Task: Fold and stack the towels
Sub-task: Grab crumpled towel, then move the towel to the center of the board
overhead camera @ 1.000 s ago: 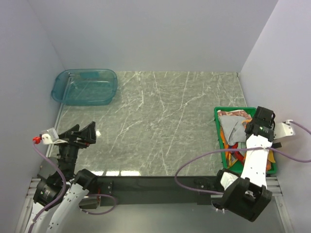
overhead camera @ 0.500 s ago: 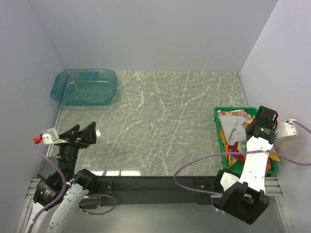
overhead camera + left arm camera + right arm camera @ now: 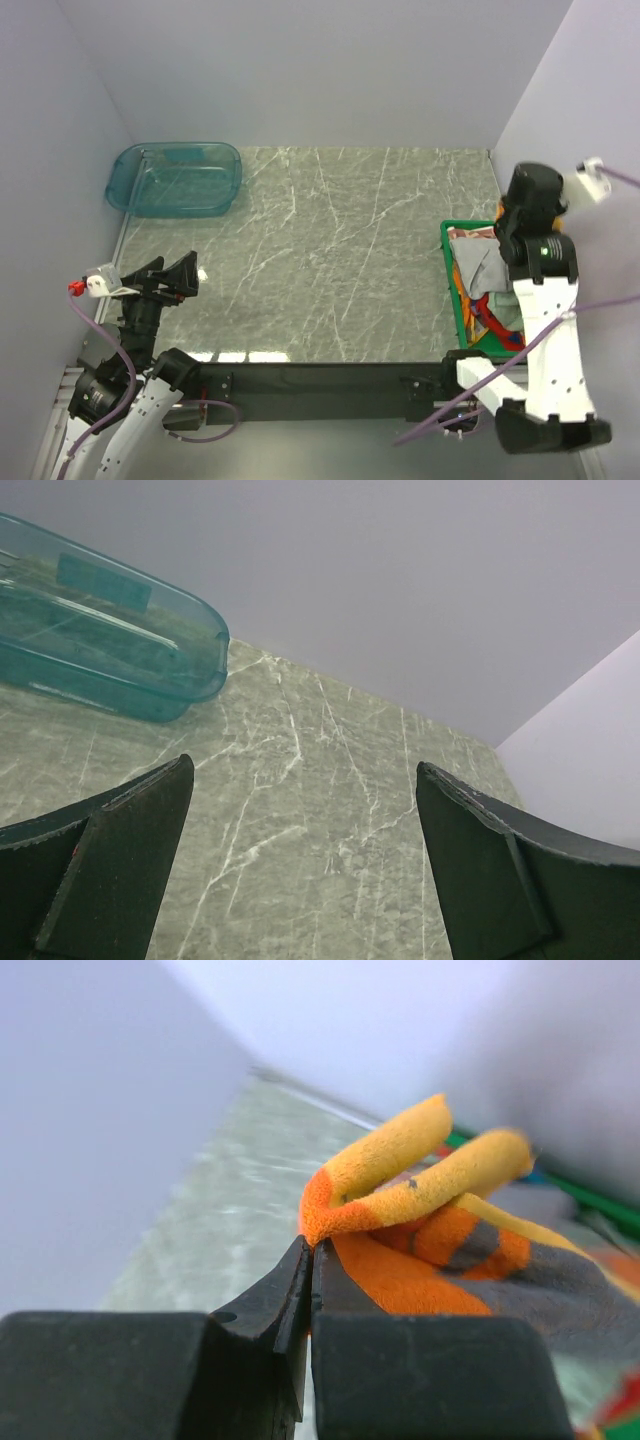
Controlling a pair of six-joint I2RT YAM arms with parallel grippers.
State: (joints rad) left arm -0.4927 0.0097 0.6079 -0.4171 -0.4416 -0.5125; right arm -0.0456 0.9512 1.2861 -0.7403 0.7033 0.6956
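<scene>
Right claw (image 3: 310, 1250): closed, both tips pinching the edge of an orange towel (image 3: 420, 1210). The cloth starts at the tips and runs away from the claw in bunched folds. Two rolled yellow-orange lobes lie along that same line, and a grey patch shows lower down. The towel's long axis cannot be read while it is crumpled like this.

Beyond the towel, the wrist view shows the rim of the green crate (image 3: 452, 232). The other towels (image 3: 478, 262) are heaped inside it at the right edge of the counter (image 3: 320, 260). The open counter lies to the robot's left of the crate, so carrying the towel out probably means a sweep leftward. The right arm is plainly the nearer one.

Left claw (image 3: 302, 770): wide open and holding nothing, well apart from the crate, facing the teal tub (image 3: 110, 640) at the far left corner.

Change over the last second: the right arm was bent low with its wrist down in the crate. It now stands raised over the crate's far end, with the claw shut. From overhead the wrist hides the grip, so how far the towel has cleared the heap is uncertain. The left arm has not moved.
</scene>
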